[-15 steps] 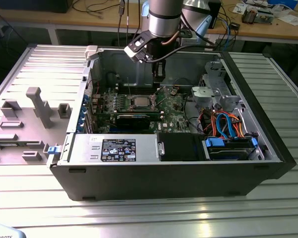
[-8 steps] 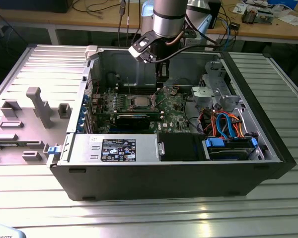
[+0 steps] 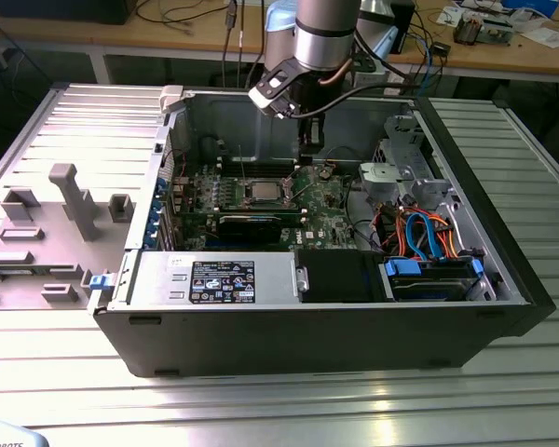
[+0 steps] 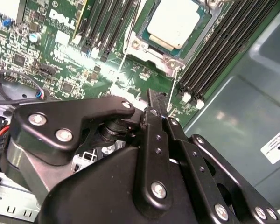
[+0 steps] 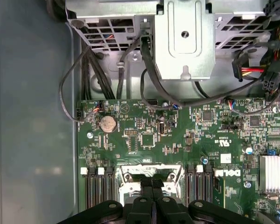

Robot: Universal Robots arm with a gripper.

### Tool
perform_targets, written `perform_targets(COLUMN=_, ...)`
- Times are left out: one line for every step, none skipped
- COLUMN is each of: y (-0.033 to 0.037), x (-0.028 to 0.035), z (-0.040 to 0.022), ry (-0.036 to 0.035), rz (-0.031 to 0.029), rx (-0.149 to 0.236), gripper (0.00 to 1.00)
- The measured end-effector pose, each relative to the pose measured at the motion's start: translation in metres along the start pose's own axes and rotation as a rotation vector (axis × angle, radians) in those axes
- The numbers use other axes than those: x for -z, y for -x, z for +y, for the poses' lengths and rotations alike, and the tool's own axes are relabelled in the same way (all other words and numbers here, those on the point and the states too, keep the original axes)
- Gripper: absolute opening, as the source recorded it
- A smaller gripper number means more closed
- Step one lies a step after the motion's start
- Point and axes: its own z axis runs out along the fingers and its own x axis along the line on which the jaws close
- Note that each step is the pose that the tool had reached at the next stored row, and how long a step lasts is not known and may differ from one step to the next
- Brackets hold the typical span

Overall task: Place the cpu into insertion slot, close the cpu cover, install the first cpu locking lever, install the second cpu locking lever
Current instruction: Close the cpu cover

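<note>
In the exterior view the gripper (image 3: 309, 151) hangs inside the computer case (image 3: 307, 335), at two o'clock from the cpu (image 3: 264, 190) and near the green motherboard (image 3: 328, 207). Its fingers (image 5: 144, 205) are pressed together with nothing visible between them. The cpu lies seated in the insertion slot (image 3: 279, 197), with the cpu cover (image 4: 149, 50) framing it.

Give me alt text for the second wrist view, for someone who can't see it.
The black gripper, shut, hangs over a green motherboard. Beyond its tip the silvery cpu sits in the insertion slot, framed by metal, between rows of black memory slots.
</note>
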Motion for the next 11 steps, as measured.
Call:
perform_targets(y=0.0, x=0.0, z=0.0012, ry=0.0, rz=0.0, rx=0.0, gripper=0.11)
perform_targets(y=-0.0001, x=0.0, z=0.0024, ry=0.0, rz=-0.0001, rx=0.0, gripper=0.11)
perform_targets(y=-0.0001, x=0.0, z=0.0038, ry=0.0, rz=0.0, rx=0.0, gripper=0.11)
perform_targets(y=-0.0003, x=-0.0001, z=0.0055, ry=-0.0001, rz=0.0, rx=0.002, gripper=0.11)
perform_targets(y=-0.0004, x=-0.0001, z=0.0074, ry=-0.0001, rz=0.0001, rx=0.005, gripper=0.11)
perform_targets(y=-0.0006, x=-0.0002, z=0.0087, ry=-0.0001, rz=0.0001, rx=0.008, gripper=0.11)
perform_targets(y=-0.0008, x=-0.0003, z=0.011, ry=-0.0002, rz=0.0, rx=0.012, gripper=0.11)
perform_targets(y=-0.001, x=-0.0003, z=0.0129, ry=-0.0002, rz=0.0001, rx=0.016, gripper=0.11)
perform_targets(y=-0.0012, x=-0.0003, z=0.0147, ry=-0.0003, rz=0.0001, rx=0.02, gripper=0.11)
perform_targets(y=-0.0012, x=-0.0003, z=0.0159, ry=-0.0004, rz=0.0001, rx=0.022, gripper=0.11)
perform_targets(y=-0.0014, x=-0.0004, z=0.0175, ry=-0.0004, rz=0.0001, rx=0.023, gripper=0.11)
